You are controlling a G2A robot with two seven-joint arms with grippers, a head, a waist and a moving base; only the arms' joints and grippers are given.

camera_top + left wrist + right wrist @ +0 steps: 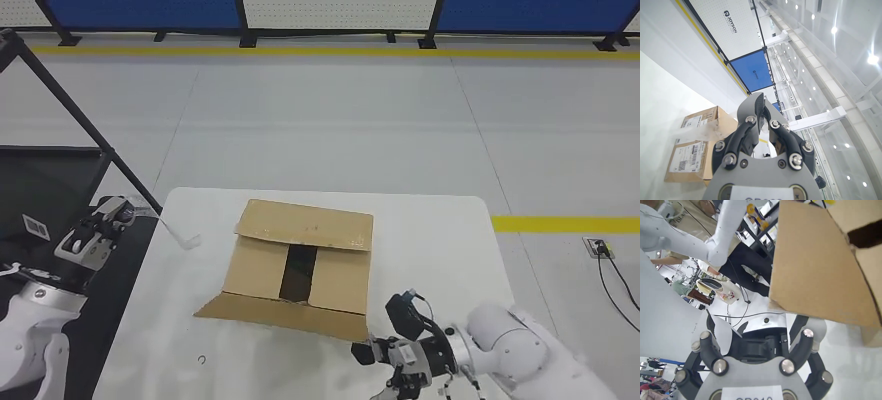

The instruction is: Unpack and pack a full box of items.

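Fingers (746, 111) of my left gripper (762, 106) are clenched on a clear plastic strip (178, 235), which trails off their tips toward the cardboard box (300, 262). That box sits to the right of those fingers, apart from them, on the white table (440, 250). Its top flaps are parted on a dark slot and one flap (280, 315) is folded outward. Further right, my right gripper (378, 368) is spread wide, released, just beside that flap's corner.

A pale grey floor (350, 110) ran to a yellow line (300, 50) beneath blue panels (140, 12) and white panels (340, 12). Round ceiling lights (834, 30) shone above a white table (440, 250).
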